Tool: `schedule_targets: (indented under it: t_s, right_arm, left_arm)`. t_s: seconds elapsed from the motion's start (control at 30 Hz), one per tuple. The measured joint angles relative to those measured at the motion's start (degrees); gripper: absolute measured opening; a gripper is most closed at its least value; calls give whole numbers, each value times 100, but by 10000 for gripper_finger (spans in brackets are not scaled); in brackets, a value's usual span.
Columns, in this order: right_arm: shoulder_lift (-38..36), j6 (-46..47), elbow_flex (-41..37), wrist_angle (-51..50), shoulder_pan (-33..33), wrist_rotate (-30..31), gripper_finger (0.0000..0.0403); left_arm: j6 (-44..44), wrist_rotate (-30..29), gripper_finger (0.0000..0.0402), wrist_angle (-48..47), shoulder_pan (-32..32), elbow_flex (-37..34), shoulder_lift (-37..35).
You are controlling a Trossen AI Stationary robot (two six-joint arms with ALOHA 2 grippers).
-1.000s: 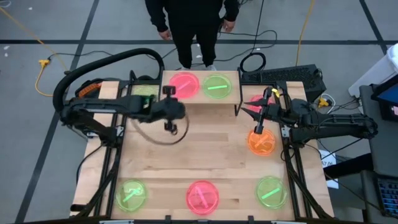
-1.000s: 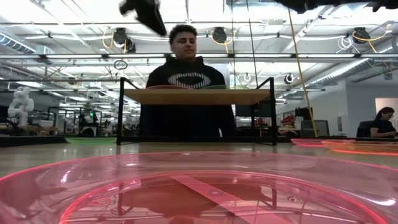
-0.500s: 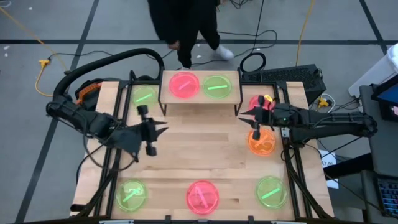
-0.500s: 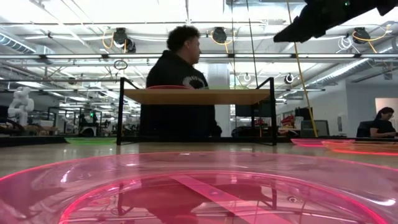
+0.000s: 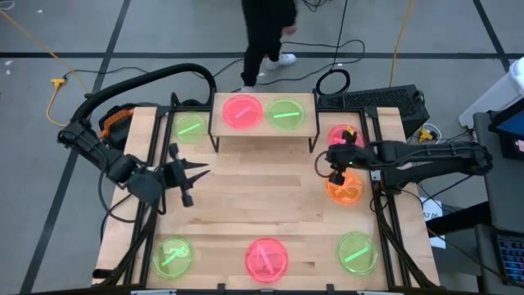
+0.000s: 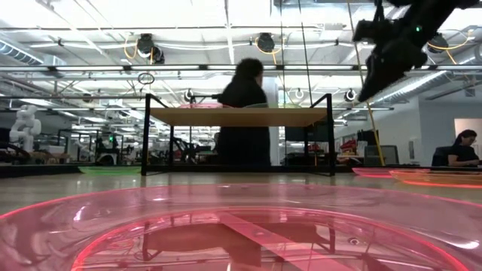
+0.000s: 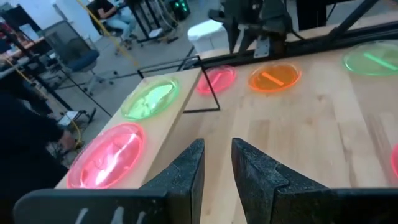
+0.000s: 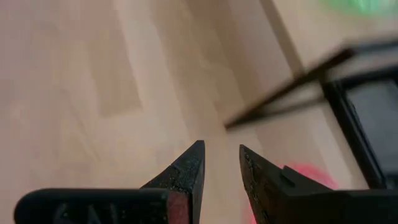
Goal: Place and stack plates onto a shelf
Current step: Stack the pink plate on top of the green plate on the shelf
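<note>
The shelf (image 5: 262, 124) stands at the table's far middle with a pink plate (image 5: 242, 111) and a green plate (image 5: 285, 113) lying flat on it. On the table lie a green plate (image 5: 190, 129), a pink plate (image 5: 340, 135), an orange plate (image 5: 344, 188) and, in the near row, a green (image 5: 173, 256), a pink (image 5: 266, 258) and a green plate (image 5: 357, 251). My left gripper (image 5: 198, 170) hovers left of centre, narrowly open and empty (image 7: 217, 149). My right gripper (image 5: 333, 170) hangs by the orange plate's far-left rim, narrowly open and empty (image 8: 221, 152).
The shelf's black legs (image 5: 314, 143) stand close to my right gripper. Bare wood lies in the table's middle (image 5: 262, 197). A person (image 5: 266, 33) walks beyond the far edge. In the low view the near pink plate (image 6: 241, 233) fills the foreground.
My left gripper has drawn back from the shelf's left end toward the table's left and near edges. My right gripper has come down near the orange plate and shifted slightly toward the near edge. The person has stepped away from the far edge.
</note>
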Motion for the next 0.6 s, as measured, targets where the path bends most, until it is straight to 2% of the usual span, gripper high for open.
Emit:
schedule_targets:
  t_s: [0.13,0.3,0.6]
  right_arm:
    - [282,451,0,-487,-86,343,86]
    - [748,566,0,-509,-315,478,96]
    - [1862,801,0,-554,-1050,442,180]
  left_arm:
    - [89,0,88,553,-2,-598,-364]
    - [84,3,88,865,58,-1090,-608]
    - [161,21,88,1183,110,-1178,-633]
